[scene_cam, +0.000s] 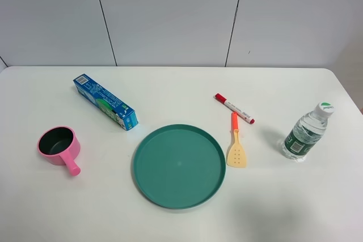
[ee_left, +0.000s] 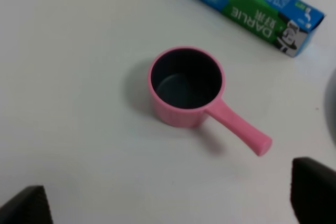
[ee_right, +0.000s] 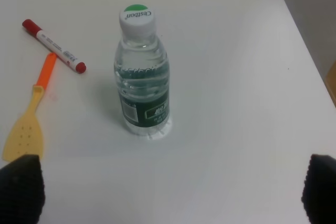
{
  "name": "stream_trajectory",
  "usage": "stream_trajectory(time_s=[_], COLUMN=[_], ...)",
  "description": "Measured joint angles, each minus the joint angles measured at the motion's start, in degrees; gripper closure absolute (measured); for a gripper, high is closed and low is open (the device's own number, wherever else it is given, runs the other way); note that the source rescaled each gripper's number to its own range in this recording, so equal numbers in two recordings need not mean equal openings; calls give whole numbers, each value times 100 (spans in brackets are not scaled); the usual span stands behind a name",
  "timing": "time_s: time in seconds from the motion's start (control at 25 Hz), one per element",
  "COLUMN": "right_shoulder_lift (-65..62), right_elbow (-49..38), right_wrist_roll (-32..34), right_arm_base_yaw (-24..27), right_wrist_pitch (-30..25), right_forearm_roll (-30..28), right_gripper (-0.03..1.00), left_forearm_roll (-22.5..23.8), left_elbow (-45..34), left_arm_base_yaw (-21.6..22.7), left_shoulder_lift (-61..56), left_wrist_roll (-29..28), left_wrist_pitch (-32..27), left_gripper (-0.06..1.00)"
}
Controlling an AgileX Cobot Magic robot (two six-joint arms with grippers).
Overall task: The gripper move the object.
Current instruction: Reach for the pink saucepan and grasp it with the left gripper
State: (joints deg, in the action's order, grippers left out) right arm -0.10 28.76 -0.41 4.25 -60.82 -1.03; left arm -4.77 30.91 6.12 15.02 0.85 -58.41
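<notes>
Favouring our left gripper (ee_left: 168, 203), fingers wide: pink toy saucepan (ee_left: 186, 94) sits near left edge, handle (ee_left: 239, 128) toward front edge.

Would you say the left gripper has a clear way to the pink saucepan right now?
Probably yes: the left gripper hangs above the pink saucepan with its jaws wide open, nothing lies on or against the saucepan, and the blue box rests apart from it.
</notes>
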Motion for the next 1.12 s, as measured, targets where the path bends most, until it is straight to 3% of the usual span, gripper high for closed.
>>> stream_trajectory(time_s=[0.32,0.64,1.12], right_shoulder_lift=[0,0,0], right_elbow=[0,0,0], right_wrist_roll=[0,0,0], right_arm_base_yaw=[0,0,0], right_wrist_pitch=[0,0,0], right_forearm_roll=[0,0,0], right_gripper=[-3,-3,-3], left_forearm_roll=[0,0,0], left_elbow=[671,1265,1369], left_arm_base_yaw=[0,0,0], left_shoulder_lift=[1339,2915,4604], left_wrist_roll=[-6,-6,5], left_wrist_pitch=[698,768,1296], left_gripper=[-6,-5,-6])
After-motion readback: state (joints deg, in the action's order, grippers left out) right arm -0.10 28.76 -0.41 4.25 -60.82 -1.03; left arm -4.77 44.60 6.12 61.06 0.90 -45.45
